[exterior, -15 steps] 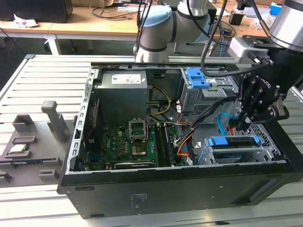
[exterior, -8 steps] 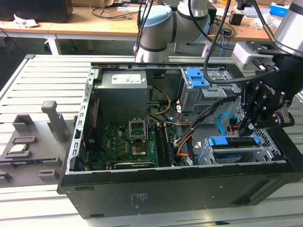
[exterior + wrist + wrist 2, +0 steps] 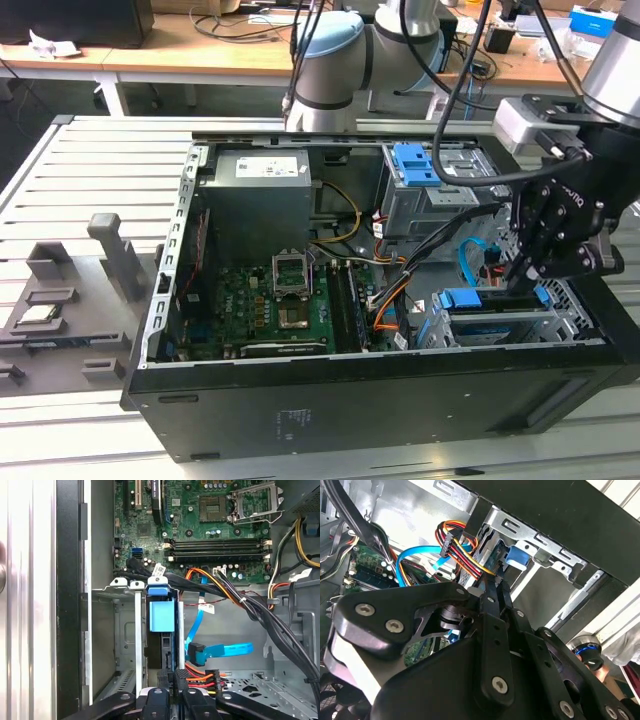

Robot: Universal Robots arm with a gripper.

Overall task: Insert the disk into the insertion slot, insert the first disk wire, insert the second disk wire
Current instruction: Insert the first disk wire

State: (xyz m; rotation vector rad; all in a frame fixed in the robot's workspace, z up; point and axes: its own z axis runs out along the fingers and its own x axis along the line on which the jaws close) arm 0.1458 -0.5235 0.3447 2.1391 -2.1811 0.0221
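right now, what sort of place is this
Most likely a robotics lab or workshop: an open computer case lies on a slatted metal table, a robot arm reaches into it, and desks strewn with cables stand behind.

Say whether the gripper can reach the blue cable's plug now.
Probably yes: the plug hangs in the open close ahead of the gripper, beside the disk; only the coloured wires crowd it.

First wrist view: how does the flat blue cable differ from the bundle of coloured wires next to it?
The blue cable is one flat ribbon; the coloured wires are separate red, orange and yellow strands. The blue cable's plug is black, the coloured wires' plug black too. The blue cable's plug lies clear of the hand; the coloured wires' plug sits beside it. Both end near the disk.
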